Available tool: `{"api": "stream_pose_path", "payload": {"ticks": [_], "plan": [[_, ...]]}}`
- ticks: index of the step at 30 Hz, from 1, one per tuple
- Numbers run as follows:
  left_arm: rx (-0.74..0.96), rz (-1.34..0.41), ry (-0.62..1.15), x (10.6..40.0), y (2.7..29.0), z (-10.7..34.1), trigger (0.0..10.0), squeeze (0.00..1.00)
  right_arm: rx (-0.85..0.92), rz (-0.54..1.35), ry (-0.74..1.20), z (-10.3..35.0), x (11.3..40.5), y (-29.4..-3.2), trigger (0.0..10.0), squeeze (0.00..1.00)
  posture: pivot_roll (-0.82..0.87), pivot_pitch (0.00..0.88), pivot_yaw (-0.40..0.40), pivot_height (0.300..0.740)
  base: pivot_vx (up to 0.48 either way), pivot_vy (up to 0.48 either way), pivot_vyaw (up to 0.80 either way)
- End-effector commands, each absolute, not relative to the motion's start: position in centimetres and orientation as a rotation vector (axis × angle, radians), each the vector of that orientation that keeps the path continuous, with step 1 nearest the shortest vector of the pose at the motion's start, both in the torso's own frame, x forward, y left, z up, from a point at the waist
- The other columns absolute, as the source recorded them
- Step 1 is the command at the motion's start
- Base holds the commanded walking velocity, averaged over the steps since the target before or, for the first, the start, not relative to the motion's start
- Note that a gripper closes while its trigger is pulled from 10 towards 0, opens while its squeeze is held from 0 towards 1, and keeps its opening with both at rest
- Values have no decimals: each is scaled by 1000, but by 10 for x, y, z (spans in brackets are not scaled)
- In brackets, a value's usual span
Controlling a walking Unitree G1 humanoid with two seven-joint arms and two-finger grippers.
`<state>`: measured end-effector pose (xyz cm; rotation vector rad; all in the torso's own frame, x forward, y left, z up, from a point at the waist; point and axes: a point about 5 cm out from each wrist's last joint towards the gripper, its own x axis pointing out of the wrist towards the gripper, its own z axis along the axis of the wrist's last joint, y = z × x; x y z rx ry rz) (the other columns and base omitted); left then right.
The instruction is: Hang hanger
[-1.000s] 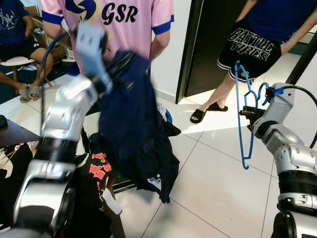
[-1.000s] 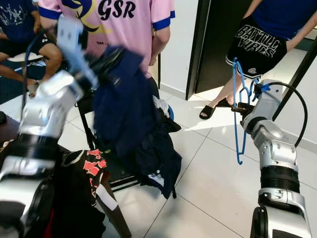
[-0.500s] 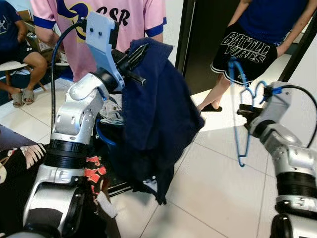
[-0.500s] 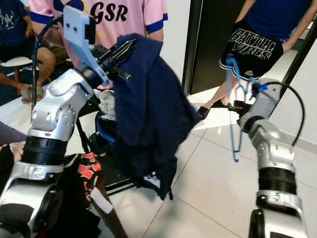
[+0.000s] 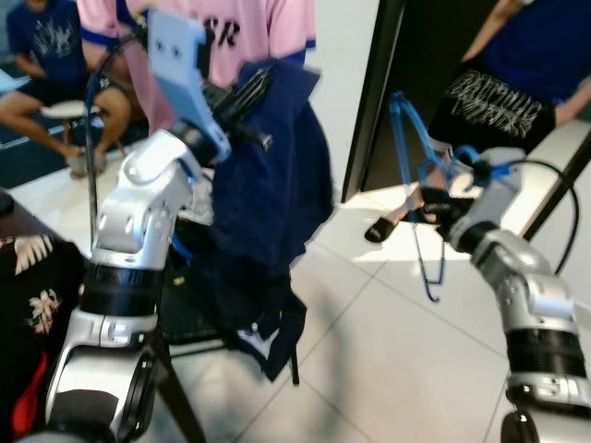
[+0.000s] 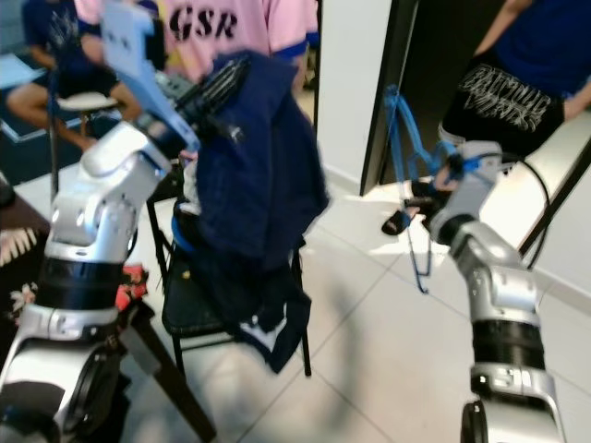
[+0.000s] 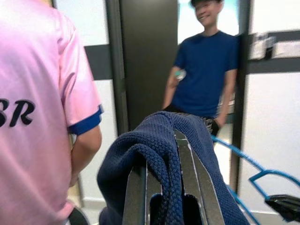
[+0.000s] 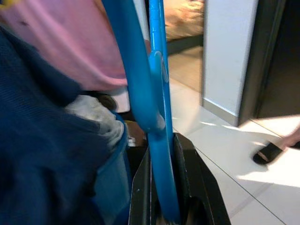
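Your right gripper (image 5: 434, 205), clamped on the thin blue plastic hanger (image 5: 413, 166), has swung it toward nine o'clock, nearer the navy knitted garment (image 5: 268, 175) pinched by your left gripper (image 5: 242, 92).

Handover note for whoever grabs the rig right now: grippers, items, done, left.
Left gripper: shut on the navy garment, held up above the black chair.
Right gripper: shut on the blue hanger, held raised to the garment's right, apart from it.
People stand close behind.
Done: both items picked up.
Left: get the garment onto the hanger, then hang it; I can't make out a rail.
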<state>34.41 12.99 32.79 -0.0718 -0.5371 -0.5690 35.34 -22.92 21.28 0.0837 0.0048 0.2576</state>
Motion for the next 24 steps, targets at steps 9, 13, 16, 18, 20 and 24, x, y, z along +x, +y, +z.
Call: {"api": "stream_pose_path", "payload": {"ticks": [9, 13, 16, 18, 20, 24], "plan": [[0, -442, -589, 334, 158, 336, 10000, 0, 63, 335, -7, 212, 344, -227, 10000, 0, -29, 0, -16, 740, 119, 0, 0], [17, -419, -585, 333, 165, 336, 10000, 0, 28, 351, -18, 213, 343, -225, 10000, 0, -25, 0, -17, 740, 281, 0, 425], [45, -408, -582, 330, 168, 336, 10000, 0, 58, 386, -29, 214, 341, -220, 10000, 0, -22, 0, -17, 740, 303, 0, 800], [52, -409, -581, 330, 168, 337, 10000, 0, 63, 392, -33, 215, 341, -219, 10000, 0, -21, 0, -20, 740, 304, 0, 775], [67, -420, -576, 330, 166, 336, 10000, 0, 64, 389, -33, 216, 342, -219, 10000, 0, -23, 0, -20, 740, 306, 0, 319], [93, -444, -573, 331, 162, 336, 10000, 0, 64, 383, -35, 218, 343, -220, 10000, 0, -23, 0, -21, 740, 306, 0, 0]]}}
